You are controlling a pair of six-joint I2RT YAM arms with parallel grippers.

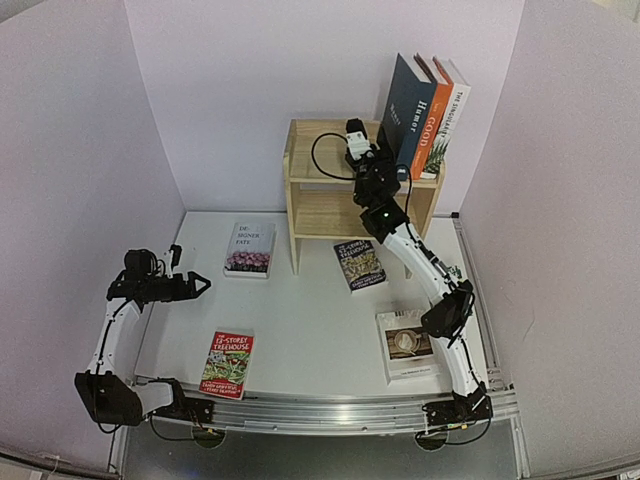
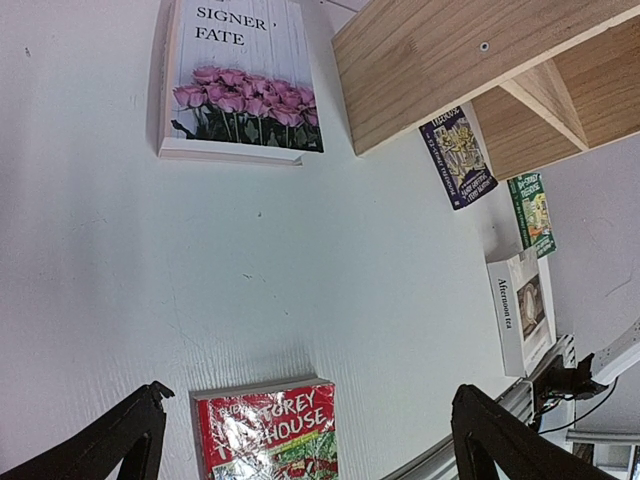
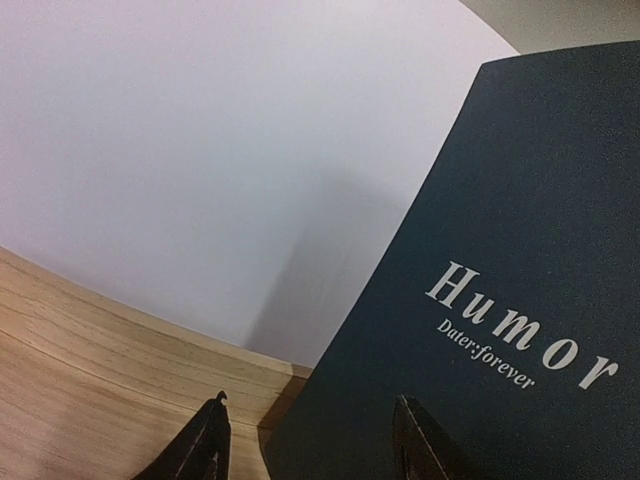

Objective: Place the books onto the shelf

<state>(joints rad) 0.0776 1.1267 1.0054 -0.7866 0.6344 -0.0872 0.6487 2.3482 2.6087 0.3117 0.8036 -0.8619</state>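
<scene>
The right gripper [image 3: 312,425] stood at the top board of the shelf [image 1: 318,152], its jaws partly parted and clasping nothing. The navy book [image 3: 520,250] stood at that board's right end with its cover facing the jaws. Its lower corner lay between the fingertips. The orange book [image 1: 431,108] and the white book [image 1: 455,100] stood just beyond it. The left gripper [image 2: 310,400] hung wide open. In its wrist view the red Treehouse paperback [image 2: 268,437] showed between the jaws, flat by the front edge of the table [image 1: 300,310], toward the left corner.

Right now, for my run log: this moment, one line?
left tool open above table | right tool at navy book on shelf | three shelved
</scene>
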